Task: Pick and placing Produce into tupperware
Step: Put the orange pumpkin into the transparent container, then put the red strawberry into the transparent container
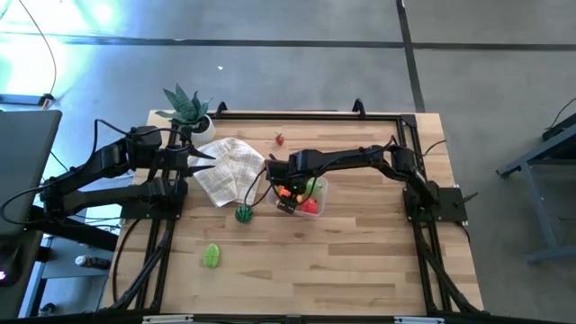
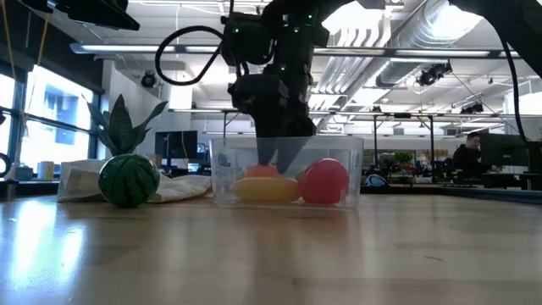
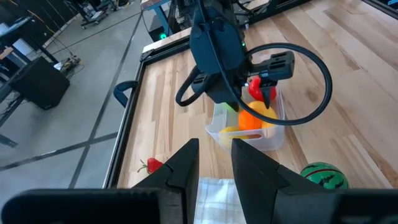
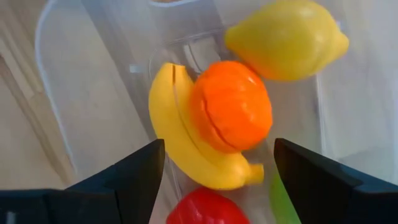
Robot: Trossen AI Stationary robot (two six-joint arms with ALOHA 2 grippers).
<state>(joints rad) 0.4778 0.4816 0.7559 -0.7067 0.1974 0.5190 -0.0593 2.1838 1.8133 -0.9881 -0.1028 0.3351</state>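
Note:
The clear tupperware stands mid-table. It holds an orange lying on a banana, a lemon, a red fruit and something green. My right gripper points down into the container, open. Its fingers stand on either side of the orange and banana without touching them. My left gripper is open and hovers over a white printed cloth at the table's left.
A toy watermelon sits on the wood just left of the container. A green fruit lies nearer the near edge. A strawberry lies toward the far edge. A potted plant stands at the far left corner.

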